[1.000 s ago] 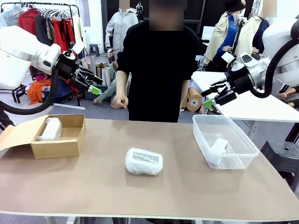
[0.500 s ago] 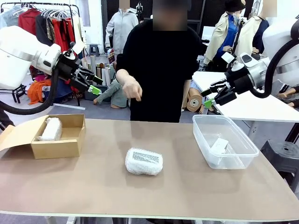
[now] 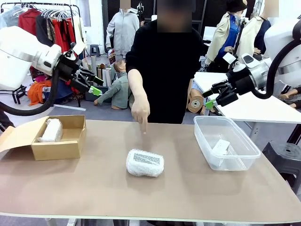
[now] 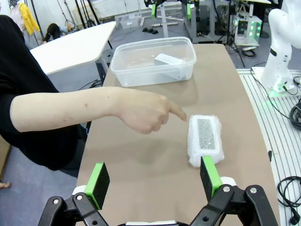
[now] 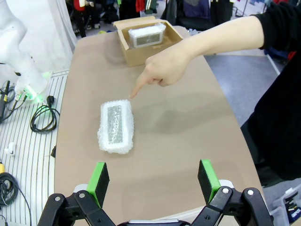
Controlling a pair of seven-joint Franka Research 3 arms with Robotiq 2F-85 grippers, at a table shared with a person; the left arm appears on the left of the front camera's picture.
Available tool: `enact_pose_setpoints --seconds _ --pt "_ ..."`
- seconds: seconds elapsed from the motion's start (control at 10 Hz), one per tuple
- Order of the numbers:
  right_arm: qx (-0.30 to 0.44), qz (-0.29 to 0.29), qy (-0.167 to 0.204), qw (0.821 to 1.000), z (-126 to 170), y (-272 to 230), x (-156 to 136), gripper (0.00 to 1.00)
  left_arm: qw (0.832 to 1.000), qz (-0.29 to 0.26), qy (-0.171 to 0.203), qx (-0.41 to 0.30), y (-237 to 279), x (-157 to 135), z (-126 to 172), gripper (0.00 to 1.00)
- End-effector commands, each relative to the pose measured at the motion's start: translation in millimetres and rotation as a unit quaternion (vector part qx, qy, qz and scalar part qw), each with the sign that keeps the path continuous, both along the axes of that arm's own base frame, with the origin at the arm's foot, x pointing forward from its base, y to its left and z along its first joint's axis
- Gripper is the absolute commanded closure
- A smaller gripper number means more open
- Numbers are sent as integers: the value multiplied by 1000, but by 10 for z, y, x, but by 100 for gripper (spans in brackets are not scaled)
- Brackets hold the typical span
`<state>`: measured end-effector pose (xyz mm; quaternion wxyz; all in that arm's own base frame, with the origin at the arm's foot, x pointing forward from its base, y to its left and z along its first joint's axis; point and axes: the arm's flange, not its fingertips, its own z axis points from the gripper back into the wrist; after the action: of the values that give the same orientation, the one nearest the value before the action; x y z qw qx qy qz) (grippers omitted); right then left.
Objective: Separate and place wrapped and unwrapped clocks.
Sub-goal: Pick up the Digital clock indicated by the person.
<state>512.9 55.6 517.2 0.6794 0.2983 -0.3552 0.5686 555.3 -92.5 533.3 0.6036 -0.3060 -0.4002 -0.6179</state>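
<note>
Bubble-wrapped clock, grey face up: middle of the surface, with a person's hand pointing down toward it. Second wrapped clock: inside cardboard box, left end. Bare white clock: inside clear tub, right end. Left fingers and right fingers: spread apart, empty, raised above the surface.

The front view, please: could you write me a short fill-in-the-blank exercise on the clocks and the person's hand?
The wrapped clock on the table shows a ____ face.
The person's hand ____ at it with one finger.
The second clock, in the cardboard box, is also ____.
The clear tub holds exactly ____ bare white clock.
Missing words: grey; points; wrapped; one.
</note>
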Motion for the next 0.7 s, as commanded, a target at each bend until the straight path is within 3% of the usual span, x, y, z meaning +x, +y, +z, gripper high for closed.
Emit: enact_pose_setpoints --seconds 0.0,0.6 --pt "1 -8 -3 1000 6 32 7 0 1000 1 -1 -4 2 -19 29 0" --pt "1 -8 -3 1000 6 32 7 0 1000 1 -1 -4 2 -19 29 0"
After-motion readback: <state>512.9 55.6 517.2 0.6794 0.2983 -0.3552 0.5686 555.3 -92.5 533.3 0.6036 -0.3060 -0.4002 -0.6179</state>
